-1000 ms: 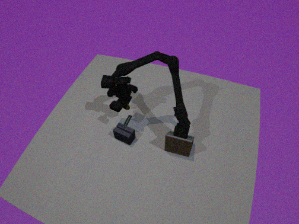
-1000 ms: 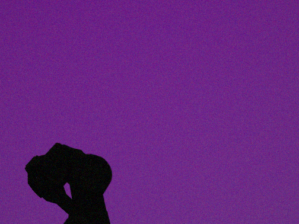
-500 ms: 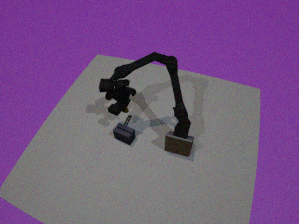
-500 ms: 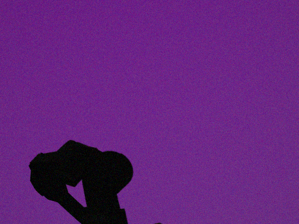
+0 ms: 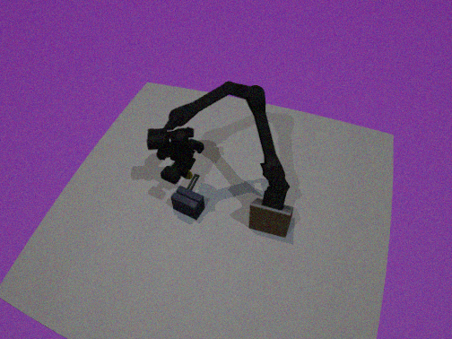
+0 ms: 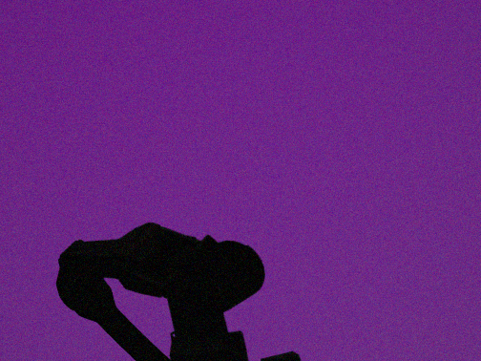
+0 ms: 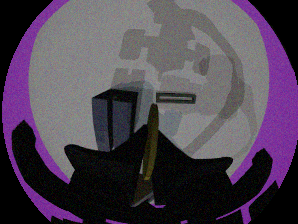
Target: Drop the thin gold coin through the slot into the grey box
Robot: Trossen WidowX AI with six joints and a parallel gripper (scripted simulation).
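Observation:
My gripper [image 5: 178, 173] [image 7: 148, 128] is shut on the thin gold coin [image 7: 148, 163] [image 5: 190, 174]. The wrist view shows the coin edge-on between the fingers. I hold it in the air, a little behind and above the dark grey box [image 5: 187, 203] [image 7: 115, 123]. In the wrist view the box lies just left of the coin's tip, and I cannot make out its slot. The shallow holder [image 5: 194, 182] [image 7: 174, 98] stands empty on the mat, just beyond the box. The exterior view shows only the arm's dark outline [image 6: 162, 277] against purple.
The arm's brown base block [image 5: 270, 218] stands right of the box on the pale grey mat [image 5: 134, 269]. Purple floor [image 5: 67, 67] surrounds the mat. Arm shadows fall across the mat behind the holder.

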